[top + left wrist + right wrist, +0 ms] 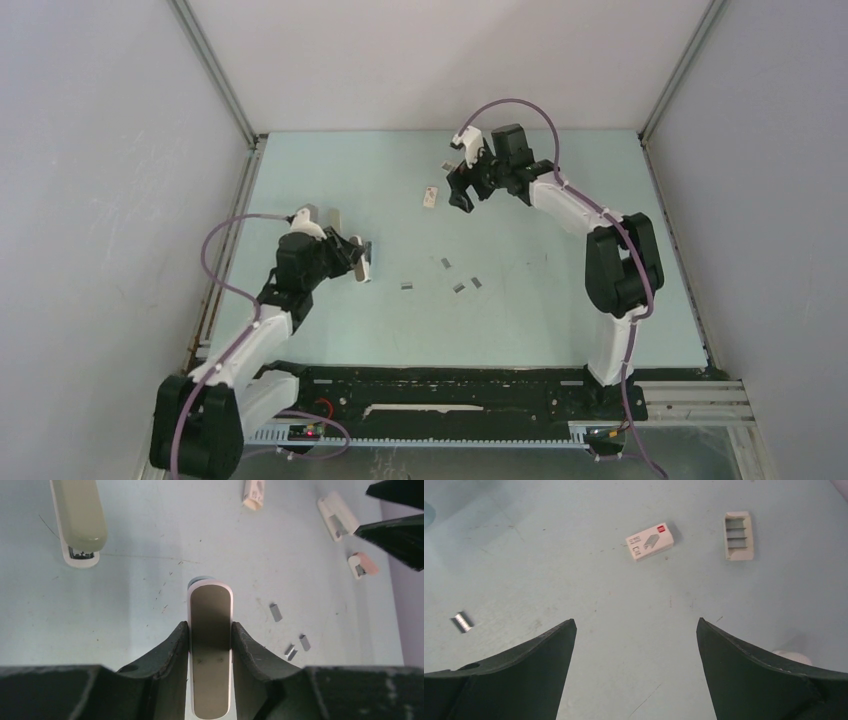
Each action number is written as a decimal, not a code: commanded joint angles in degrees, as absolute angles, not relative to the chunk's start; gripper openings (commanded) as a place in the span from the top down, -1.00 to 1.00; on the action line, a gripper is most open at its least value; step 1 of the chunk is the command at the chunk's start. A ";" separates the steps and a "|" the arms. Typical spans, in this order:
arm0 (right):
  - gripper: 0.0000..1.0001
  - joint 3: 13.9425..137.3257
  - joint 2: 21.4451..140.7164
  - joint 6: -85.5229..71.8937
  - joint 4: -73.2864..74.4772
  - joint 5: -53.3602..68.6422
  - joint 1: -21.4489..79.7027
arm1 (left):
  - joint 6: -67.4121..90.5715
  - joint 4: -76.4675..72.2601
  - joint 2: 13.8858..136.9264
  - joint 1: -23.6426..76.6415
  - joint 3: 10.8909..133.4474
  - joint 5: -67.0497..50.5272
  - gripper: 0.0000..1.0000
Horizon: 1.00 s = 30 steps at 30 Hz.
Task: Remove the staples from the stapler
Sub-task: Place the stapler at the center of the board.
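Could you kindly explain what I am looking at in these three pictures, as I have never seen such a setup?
These are two robot arms bolted to the near edge of a pale blue table. The wide picture comes from a fixed camera above and behind them. The other two come from cameras on each wrist, so the dark shapes at the bottom are that arm's own jaws. The left arm has its jaws closed on a stapler. The right arm holds nothing, its jaws wide open. On the table lie a few short strips of staples, a second stapler, a small white box and an open tray holding more strips.
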State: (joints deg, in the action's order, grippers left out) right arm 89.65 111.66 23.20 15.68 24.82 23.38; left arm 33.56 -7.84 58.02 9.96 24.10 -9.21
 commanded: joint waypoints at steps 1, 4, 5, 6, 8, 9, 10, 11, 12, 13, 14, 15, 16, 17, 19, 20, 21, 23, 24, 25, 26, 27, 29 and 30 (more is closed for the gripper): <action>-0.99 87.22 105.93 20.87 16.41 28.85 23.09 | 33.09 -1.60 51.12 9.64 24.63 -6.39 1.00; -0.99 86.19 104.94 19.71 17.55 31.75 22.65 | 32.73 6.51 50.88 8.68 25.90 -2.35 1.00; -0.99 85.97 104.70 19.54 18.18 32.85 22.55 | 33.07 7.83 51.27 8.16 25.88 -1.72 1.00; -0.99 85.53 104.48 19.20 18.67 33.70 22.58 | 33.74 8.47 51.65 7.57 25.59 -1.19 1.00; -0.99 84.24 103.64 18.55 18.89 35.00 22.49 | 35.36 8.89 52.49 6.25 24.73 -0.27 1.00; -0.99 83.41 103.16 18.28 18.79 35.40 22.48 | 36.02 9.24 52.86 5.81 24.56 1.44 1.00; -0.99 82.41 102.61 18.02 18.54 35.70 22.45 | 36.37 9.38 52.90 5.44 24.46 2.89 1.00; -0.99 81.48 102.20 17.75 18.31 35.76 22.45 | 36.66 9.40 52.78 4.88 24.44 4.35 1.00; -0.99 80.72 101.61 17.56 18.09 35.81 22.47 | 36.81 9.42 52.61 4.56 24.58 5.83 1.00; -0.99 79.86 101.12 17.26 17.91 35.79 22.43 | 36.92 9.50 52.51 4.08 24.79 7.64 1.00; -0.99 79.17 100.74 16.81 17.78 35.82 22.36 | 36.88 9.55 52.54 3.59 25.09 9.59 1.00; -0.99 78.46 100.33 16.00 17.59 36.04 22.13 | 36.87 9.53 52.79 3.17 25.40 11.49 1.00; -0.99 77.58 99.90 15.37 17.17 36.49 21.88 | 36.58 9.20 53.38 2.55 25.82 12.69 1.00; -0.99 76.66 99.32 14.93 16.76 36.57 21.82 | 36.08 8.72 54.39 1.81 26.31 13.15 1.00; -0.99 74.42 97.72 15.00 15.88 36.44 21.86 | 35.55 7.73 57.21 0.32 27.36 12.69 1.00; -0.99 73.18 96.48 15.22 15.40 36.39 21.88 | 35.25 6.73 58.72 -0.73 27.90 11.38 1.00; -0.99 72.12 95.52 15.55 15.16 36.24 21.87 | 35.11 5.65 60.45 -1.99 28.28 10.11 1.00; -0.99 70.46 93.88 15.82 14.72 36.04 21.61 | 34.82 3.05 63.52 -3.55 29.00 5.98 1.00; -0.99 69.65 93.26 15.75 14.50 36.02 21.47 | 34.86 1.14 64.95 -4.32 29.20 3.49 1.00; -0.99 69.05 92.73 15.64 14.23 36.03 21.23 | 34.93 -1.96 65.95 -5.01 29.14 1.06 1.00; -0.99 68.55 92.21 15.52 14.04 36.16 20.86 | 35.28 -4.52 67.07 -5.54 29.05 -1.95 1.00; -0.99 68.15 91.81 15.44 13.78 36.39 20.57 | 35.63 -6.67 67.74 -6.09 29.08 -3.92 1.00; -0.99 67.64 91.38 15.24 13.53 37.00 20.03 | 36.46 -9.27 68.81 -7.32 29.42 -6.88 1.00; -0.99 67.46 91.17 15.26 13.46 37.21 19.82 | 36.85 -10.76 69.22 -8.01 29.44 -8.24 1.00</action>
